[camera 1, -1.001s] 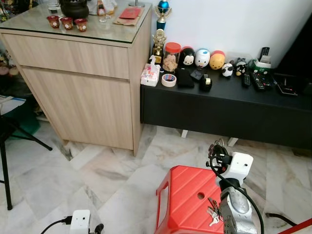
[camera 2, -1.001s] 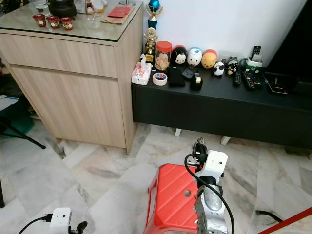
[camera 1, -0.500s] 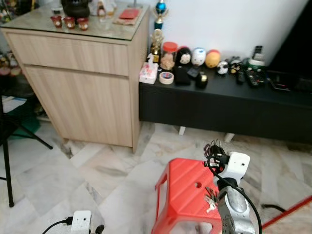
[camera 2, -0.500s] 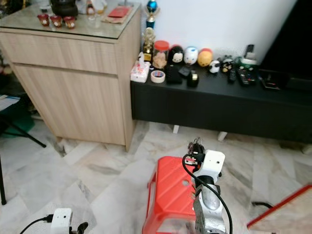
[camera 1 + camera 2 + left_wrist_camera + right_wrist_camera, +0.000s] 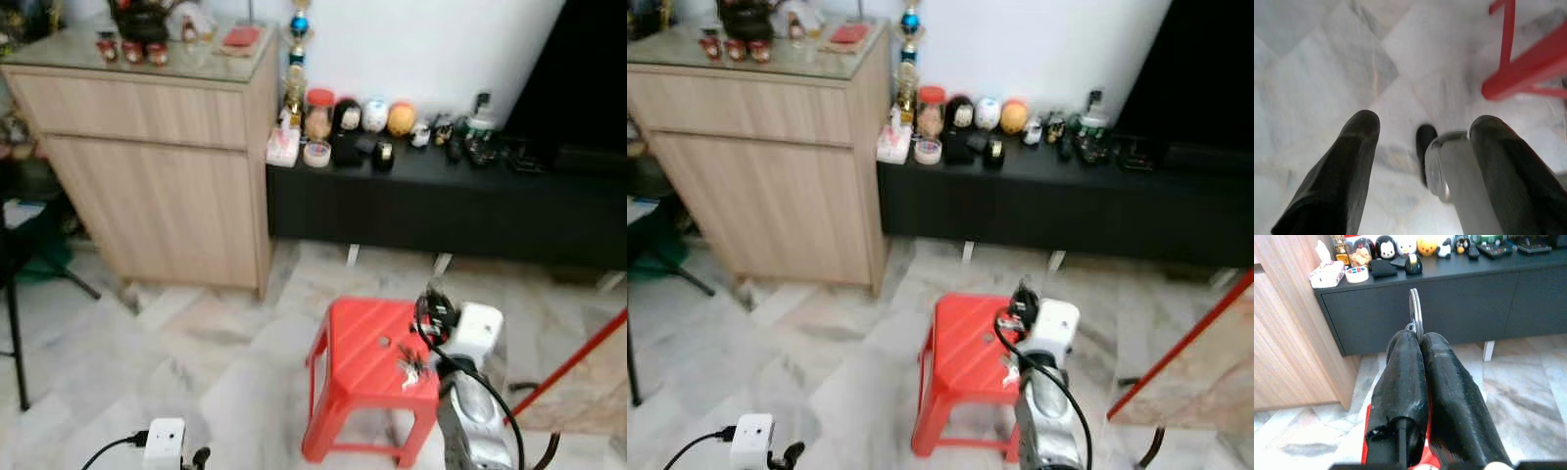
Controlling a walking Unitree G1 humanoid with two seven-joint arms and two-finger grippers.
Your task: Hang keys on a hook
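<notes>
One red stool (image 5: 364,354) on marble floor (image 5: 196,362) | right fingers (image 5: 1420,382) pinching keys (image 5: 1415,313) | left fingers (image 5: 1347,166) spread

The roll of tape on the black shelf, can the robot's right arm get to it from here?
Probably not yet. The right gripper is shut on the key ring, and the tape sits far off on the black cabinet, beyond the red stool.

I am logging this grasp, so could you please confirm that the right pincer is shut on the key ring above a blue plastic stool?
Not quite: the stool is red, not blue, as the left eye view shows. The rest holds: the right pincer is shut on the key ring, with keys lying on the stool.
</notes>
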